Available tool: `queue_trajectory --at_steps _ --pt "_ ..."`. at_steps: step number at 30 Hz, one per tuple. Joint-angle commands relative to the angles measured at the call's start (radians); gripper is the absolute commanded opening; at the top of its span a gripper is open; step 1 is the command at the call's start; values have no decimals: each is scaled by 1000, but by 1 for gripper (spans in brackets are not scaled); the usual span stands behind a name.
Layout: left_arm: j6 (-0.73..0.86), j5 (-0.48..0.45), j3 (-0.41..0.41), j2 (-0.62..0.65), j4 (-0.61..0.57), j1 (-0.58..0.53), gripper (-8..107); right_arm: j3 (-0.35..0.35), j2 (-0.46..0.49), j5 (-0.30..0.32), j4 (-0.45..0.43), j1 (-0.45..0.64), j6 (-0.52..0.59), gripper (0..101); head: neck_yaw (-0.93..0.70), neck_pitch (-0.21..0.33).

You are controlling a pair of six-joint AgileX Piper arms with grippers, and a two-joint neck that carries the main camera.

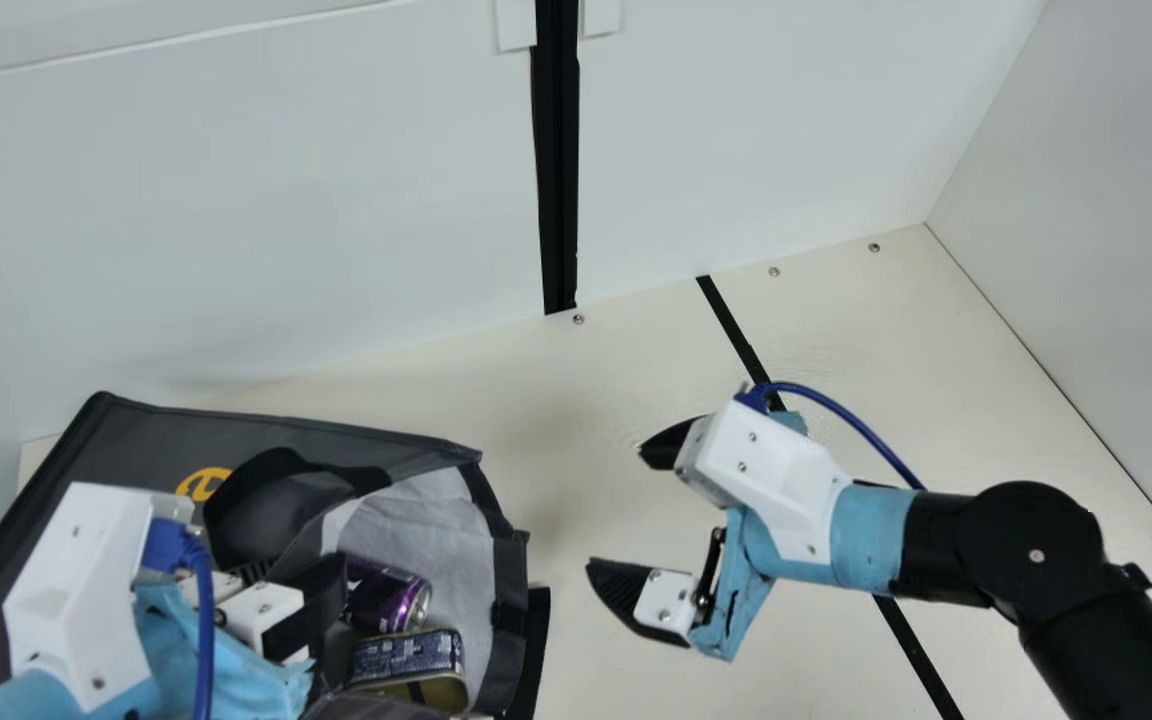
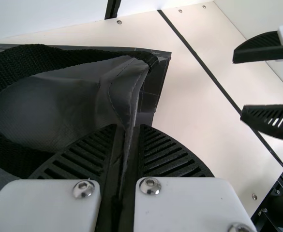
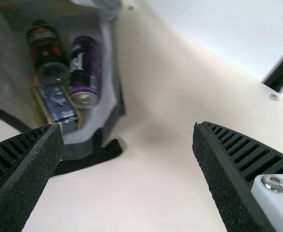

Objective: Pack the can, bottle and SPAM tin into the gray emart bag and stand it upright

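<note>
Currently, left gripper (image 2: 128, 127) clamps gray emart bag (image 1: 151, 430) at a fold (image 2: 131, 111); right gripper (image 1: 616, 508) is spread. Limp fabric, likely bottom-heavy: lift by rim (image 1: 510, 575).

Bright, diffuse light across the white wall (image 1: 286, 200) and cream table (image 1: 596, 390), soft shadow beside the gray emart bag (image 1: 151, 430), and there's a glint on the can (image 1: 404, 603)! Screw heads (image 2: 151, 186) gleam in the left wrist view; in the right wrist view, the bag's shaded interior sits blurred, out of focus
</note>
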State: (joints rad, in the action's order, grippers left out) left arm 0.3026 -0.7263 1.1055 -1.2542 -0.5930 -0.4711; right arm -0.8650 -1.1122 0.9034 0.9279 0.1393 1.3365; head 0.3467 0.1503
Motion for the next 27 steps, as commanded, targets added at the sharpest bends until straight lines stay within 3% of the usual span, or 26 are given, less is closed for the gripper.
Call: queue_trajectory --at_steps 1,14,27 --pt "0 0 0 0 0 0 -8 -2 12 -12 -22 19 -35 95 2 24" --pt "0 0 0 0 0 0 -8 -24 99 -82 -238 137 -294 95 2 24" --pt "0 0 0 0 0 0 -8 -88 187 -60 -514 241 -561 95 2 24"
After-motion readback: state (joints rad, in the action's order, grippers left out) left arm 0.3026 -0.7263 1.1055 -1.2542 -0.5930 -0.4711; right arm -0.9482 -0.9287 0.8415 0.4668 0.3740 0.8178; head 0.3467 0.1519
